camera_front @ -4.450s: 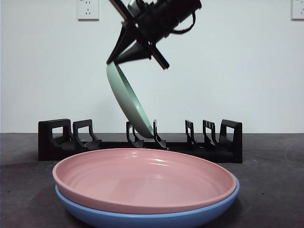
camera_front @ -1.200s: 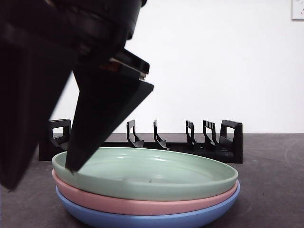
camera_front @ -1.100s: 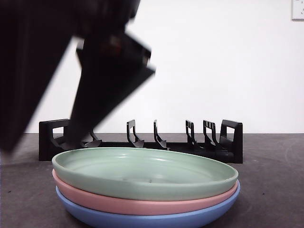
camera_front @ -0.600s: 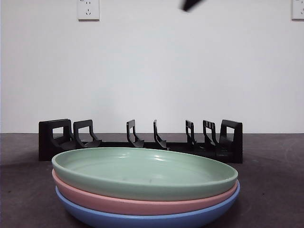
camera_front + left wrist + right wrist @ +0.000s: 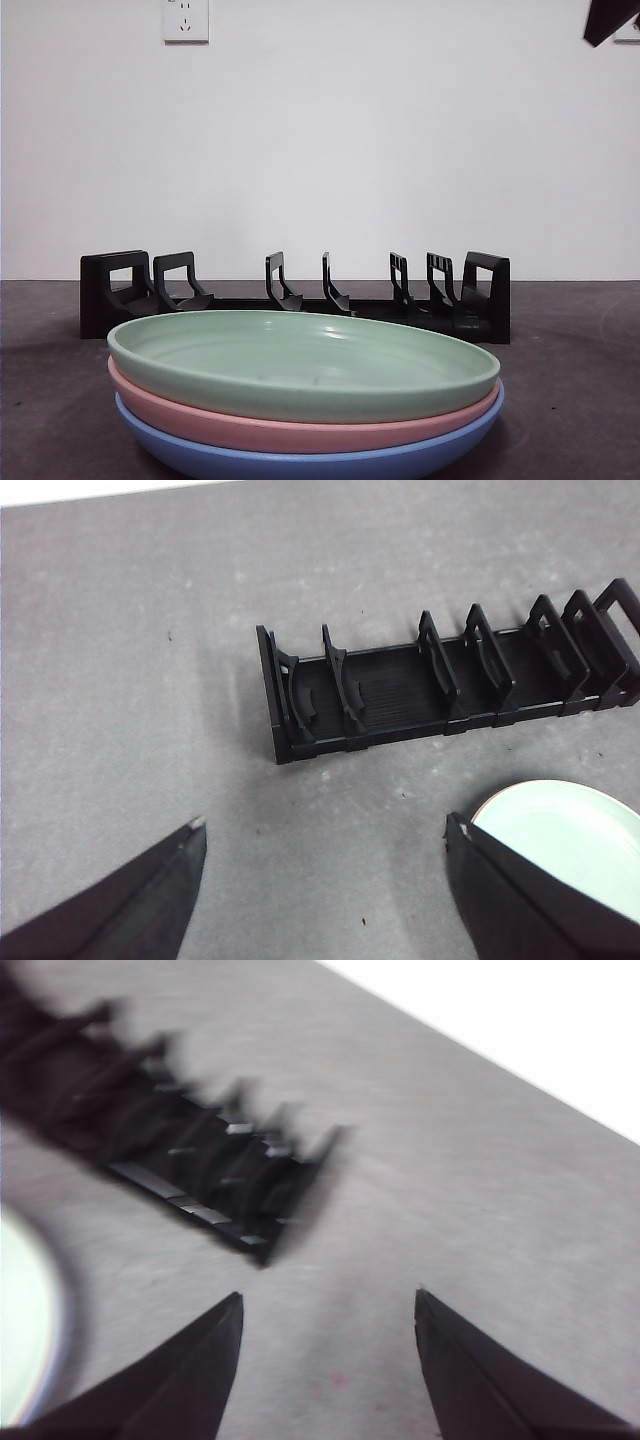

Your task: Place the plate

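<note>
A green plate (image 5: 300,365) is stacked on a pink plate (image 5: 300,428) and a blue plate (image 5: 300,462), in front of a black rack (image 5: 300,295). The left gripper (image 5: 320,875) and right gripper (image 5: 330,1345) are held above the table (image 5: 120,680), jaws spread and empty.

We see a pale green plate (image 5: 300,365) atop a pink plate (image 5: 300,430) and a blue plate (image 5: 300,462), all plain and glossy, before a black slotted rack (image 5: 300,300) on a dark grey speckled table (image 5: 120,680); behind, a white wall (image 5: 400,130).
</note>
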You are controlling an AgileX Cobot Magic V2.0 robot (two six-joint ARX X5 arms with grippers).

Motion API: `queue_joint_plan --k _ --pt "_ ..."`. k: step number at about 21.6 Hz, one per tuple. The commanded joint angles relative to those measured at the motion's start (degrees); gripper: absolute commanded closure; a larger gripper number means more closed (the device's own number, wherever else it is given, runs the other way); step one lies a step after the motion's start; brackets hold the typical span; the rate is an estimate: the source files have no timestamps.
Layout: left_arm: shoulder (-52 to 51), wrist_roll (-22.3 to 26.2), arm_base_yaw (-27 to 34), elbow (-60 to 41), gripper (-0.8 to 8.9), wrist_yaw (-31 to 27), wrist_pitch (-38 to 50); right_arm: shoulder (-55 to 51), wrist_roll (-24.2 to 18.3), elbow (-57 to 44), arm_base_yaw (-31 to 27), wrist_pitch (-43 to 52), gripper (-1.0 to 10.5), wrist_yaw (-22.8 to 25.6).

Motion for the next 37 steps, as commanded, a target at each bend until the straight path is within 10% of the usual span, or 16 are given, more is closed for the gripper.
queue_joint_plan --k 1,14,21,25,37 --pt "0.15 -0.85 -0.26 0.66 7.91 -0.11 0.55 -0.90 -1.14 0.63 0.22 1.53 9.7 0.22" --pt "-1.46 3.98 -0.17 0.15 8.06 -0.52 1.84 -1.88 -1.18 0.63 0.15 5.14 9.3 -0.15" --pt "-25.70 12.68 16.37 -48.46 8.06 4.00 53.07 -1.88 -1.18 0.61 0.15 5.35 9.3 -0.15" --pt "-39.93 14.51 24.35 -68.61 8.06 9.40 66.86 -1.88 -1.18 0.63 0.15 5.35 9.3 -0.15" --pt "-51.34 13.94 29.14 -77.50 8.06 10.75 62.16 -1.88 -1.18 0.63 0.15 5.62 9.3 -0.15"
